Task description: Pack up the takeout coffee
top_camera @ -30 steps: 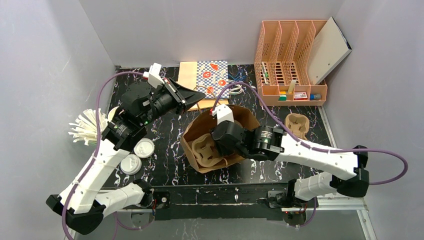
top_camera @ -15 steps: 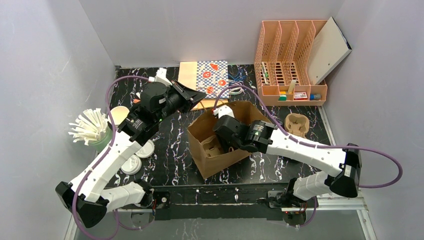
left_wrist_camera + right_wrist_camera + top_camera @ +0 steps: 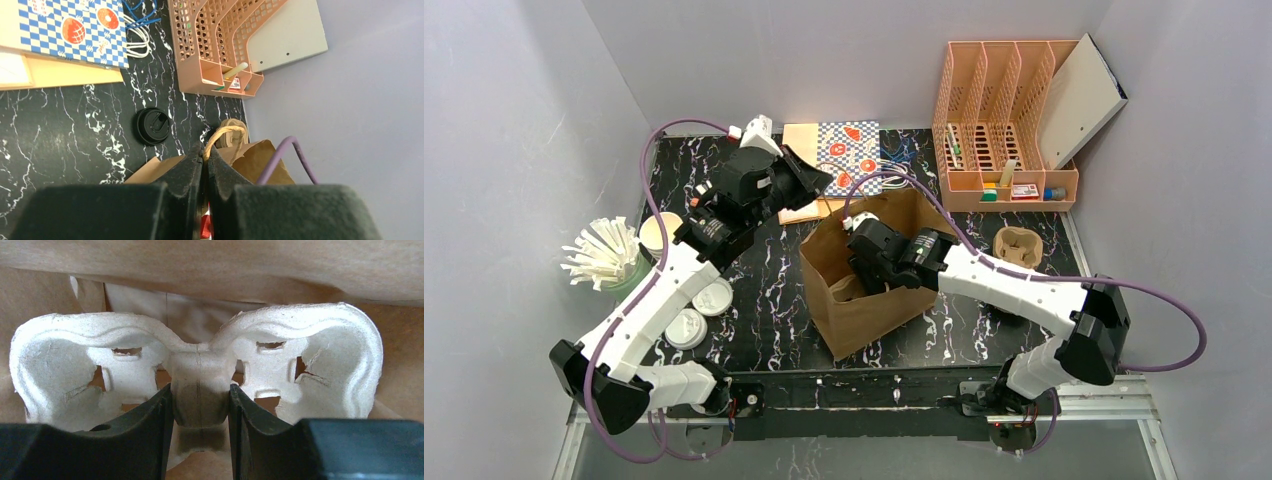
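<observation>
Right wrist view: right gripper (image 3: 200, 395) pinches the cup carrier (image 3: 200, 365) by its middle rib, left gripper (image 3: 205, 152) is clamped on the bag handle (image 3: 230, 129), so I'd seat it flat.

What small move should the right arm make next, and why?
Probably lower the pulp cup carrier to the floor of the paper bag, then open. The right gripper clamps its centre post inside the bag, while the left gripper pinches the twine handle.

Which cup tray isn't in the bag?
Find the peach file rack at the back right. Just in front of it, right of the brown paper bag, lies a tan cup tray. Unlike its twin inside the bag, no gripper holds it.
</observation>
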Tool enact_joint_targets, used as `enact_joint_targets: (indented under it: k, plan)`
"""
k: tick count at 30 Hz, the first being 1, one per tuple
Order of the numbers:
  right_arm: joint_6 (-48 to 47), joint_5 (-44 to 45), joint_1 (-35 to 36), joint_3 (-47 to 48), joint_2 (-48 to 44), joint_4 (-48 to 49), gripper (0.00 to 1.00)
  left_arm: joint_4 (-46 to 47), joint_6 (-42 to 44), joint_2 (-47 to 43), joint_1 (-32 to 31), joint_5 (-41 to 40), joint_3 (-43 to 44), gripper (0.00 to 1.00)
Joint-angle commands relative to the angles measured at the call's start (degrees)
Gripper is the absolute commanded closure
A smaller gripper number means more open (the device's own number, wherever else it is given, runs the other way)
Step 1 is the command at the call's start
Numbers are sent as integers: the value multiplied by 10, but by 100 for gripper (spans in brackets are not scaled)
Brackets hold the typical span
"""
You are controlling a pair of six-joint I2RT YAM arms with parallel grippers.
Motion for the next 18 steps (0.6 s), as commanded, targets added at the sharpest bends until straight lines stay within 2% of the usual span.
enact_joint_targets:
  k: [1, 6, 18]
  plan:
    - [-17, -36, -10, 23, 2, -24, 92, 26, 64, -3, 0, 9, 32, 97]
    - [-16, -45, -12, 50, 17, -64, 92, 54, 77, 0, 0, 46, 32, 97]
    - [-10, -64, -11, 19, 25, -62, 92, 71, 117, 0, 0, 94, 48, 98]
